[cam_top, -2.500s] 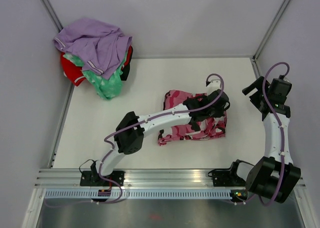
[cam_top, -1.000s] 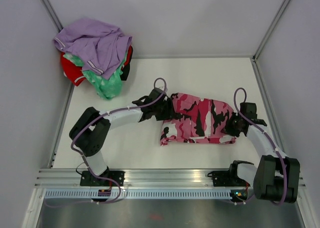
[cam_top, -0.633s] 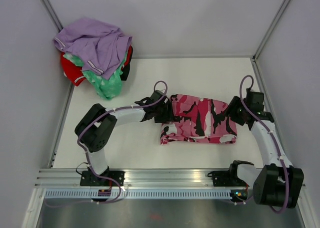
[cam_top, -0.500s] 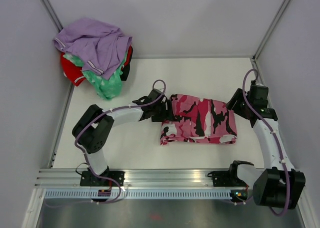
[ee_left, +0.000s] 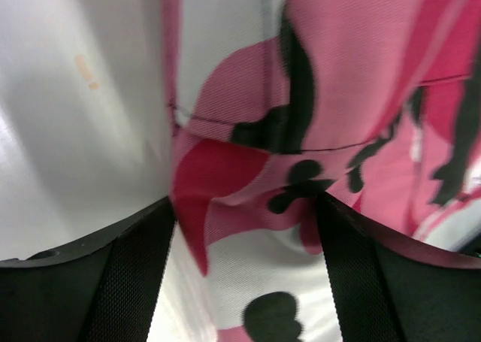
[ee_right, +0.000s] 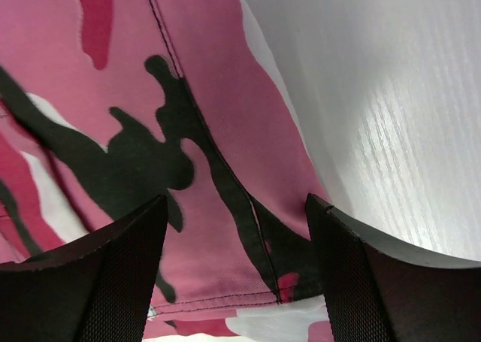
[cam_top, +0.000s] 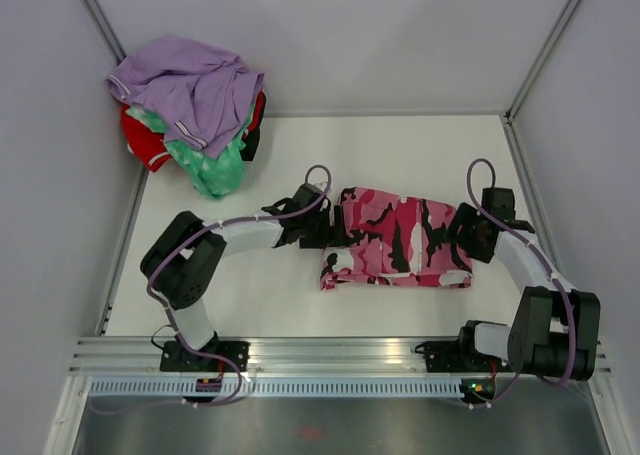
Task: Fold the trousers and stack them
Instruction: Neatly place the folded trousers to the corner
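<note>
Overhead; both wrists close on trousers (cam_top: pixel 400 237)

One trousers (cam_top: pixel 400 243), one clothes heap (cam_top: pixel 190 100)

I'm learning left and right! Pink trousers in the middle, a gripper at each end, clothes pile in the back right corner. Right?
Not quite: the top external view shows the clothes pile in the back left corner. The trousers lie mid-table, left gripper and right gripper at their ends.

Left gripper (cam_top: pixel 333 230) and right gripper (cam_top: pixel 463 237), each extended low and pointing inward toward the other; fingers (ee_left: pixel 128 274) of both spread wide.
</note>
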You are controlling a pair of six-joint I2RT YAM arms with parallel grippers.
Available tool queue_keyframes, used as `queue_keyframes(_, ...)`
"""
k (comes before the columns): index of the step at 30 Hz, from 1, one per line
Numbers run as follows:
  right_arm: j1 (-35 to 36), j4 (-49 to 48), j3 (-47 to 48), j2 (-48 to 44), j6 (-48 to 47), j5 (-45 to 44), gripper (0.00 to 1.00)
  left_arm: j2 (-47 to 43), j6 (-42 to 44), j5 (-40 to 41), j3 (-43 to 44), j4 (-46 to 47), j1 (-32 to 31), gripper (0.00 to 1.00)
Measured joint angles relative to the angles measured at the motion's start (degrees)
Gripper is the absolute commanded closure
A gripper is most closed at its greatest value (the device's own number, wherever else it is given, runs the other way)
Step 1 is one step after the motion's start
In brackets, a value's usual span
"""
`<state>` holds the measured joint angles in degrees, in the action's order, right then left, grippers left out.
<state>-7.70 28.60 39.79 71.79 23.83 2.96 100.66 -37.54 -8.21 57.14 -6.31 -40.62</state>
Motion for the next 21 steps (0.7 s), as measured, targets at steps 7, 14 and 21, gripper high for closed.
queue_keyframes(7,-0.04,-6.34,-4.63,3.32,1.11,2.27,0.36,2.95,-1.25,-0.74,-0.55,4.04,-0.02,0.57)
queue_keyframes(14,-0.63,-16.68,-5.35,8.11,3.58,4.33,0.75,10.54,-2.89,-2.60,7.63,4.33,-0.50,0.98)
queue_keyframes(21,-1.05,-21.81,7.37,22.64,4.70,4.22,0.72,25.62,-4.59,-1.57,30.16,0.57,-0.57,0.98)
